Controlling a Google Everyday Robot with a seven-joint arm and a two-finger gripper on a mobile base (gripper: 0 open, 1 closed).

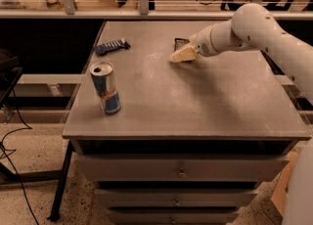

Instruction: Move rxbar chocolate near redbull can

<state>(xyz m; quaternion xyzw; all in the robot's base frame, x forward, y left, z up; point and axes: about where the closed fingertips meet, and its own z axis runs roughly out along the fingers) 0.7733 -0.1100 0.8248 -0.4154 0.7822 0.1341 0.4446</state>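
Dark rxbar chocolate [180,42] lies on the tabletop [205,111] just behind my fingers [179,56], partly hidden. I cannot tell whether they are open or closed. I'd confirm a square pinch across the bar before carrying it toward the redbull can [105,88], which stands well apart from them.

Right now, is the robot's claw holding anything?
The gripper hangs at the chocolate bar on the far side of the table; open, closed or holding it cannot be told.
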